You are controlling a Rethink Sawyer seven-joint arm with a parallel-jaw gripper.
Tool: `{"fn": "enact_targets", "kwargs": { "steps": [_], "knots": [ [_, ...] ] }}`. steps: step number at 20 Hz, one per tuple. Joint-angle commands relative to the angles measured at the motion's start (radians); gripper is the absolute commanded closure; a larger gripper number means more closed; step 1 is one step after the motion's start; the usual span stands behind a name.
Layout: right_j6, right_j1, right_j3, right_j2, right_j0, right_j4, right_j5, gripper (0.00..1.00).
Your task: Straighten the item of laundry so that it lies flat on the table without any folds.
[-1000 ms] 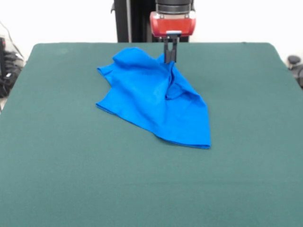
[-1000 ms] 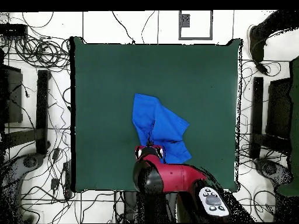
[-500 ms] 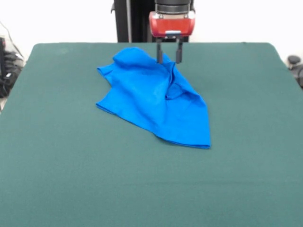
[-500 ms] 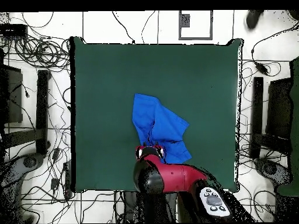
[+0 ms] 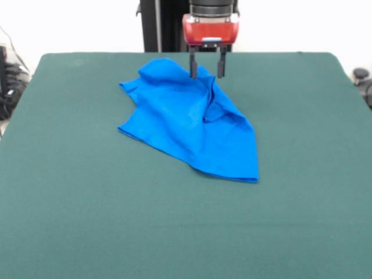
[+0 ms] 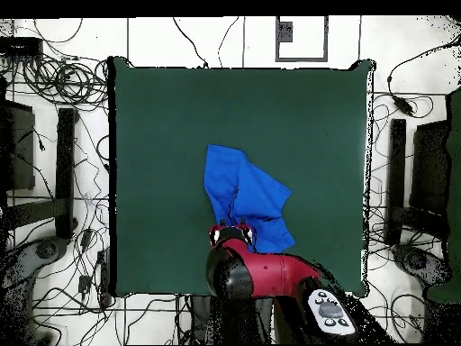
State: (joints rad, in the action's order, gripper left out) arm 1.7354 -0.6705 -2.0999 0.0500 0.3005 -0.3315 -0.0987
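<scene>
Blue T-shirt point(image 5: 189, 119) lies rumpled on the green table point(image 5: 87, 221), toward its robot side, a raised fold running down its middle. Gripper point(image 5: 206, 71) hangs at the shirt's far edge, fingers point(image 5: 193, 64) spread apart, holding nothing.

A robotics lab: loose cables point(image 6: 54, 81) sprawl over the white tiled floor point(image 6: 162, 40) all round the green felt desk point(image 6: 162, 117).
</scene>
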Motion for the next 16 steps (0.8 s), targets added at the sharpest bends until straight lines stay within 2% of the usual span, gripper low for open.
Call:
{"fn": "enact_targets", "kwargs": {
  "steps": [1, 16],
  "knots": [
    [0.14, 0.004, -0.024, 0.027, -0.012, -0.006, 0.019, 0.0],
    [0.127, -0.007, 0.037, 0.009, -0.05, 0.034, 0.096, 0.0]
  ]
}}
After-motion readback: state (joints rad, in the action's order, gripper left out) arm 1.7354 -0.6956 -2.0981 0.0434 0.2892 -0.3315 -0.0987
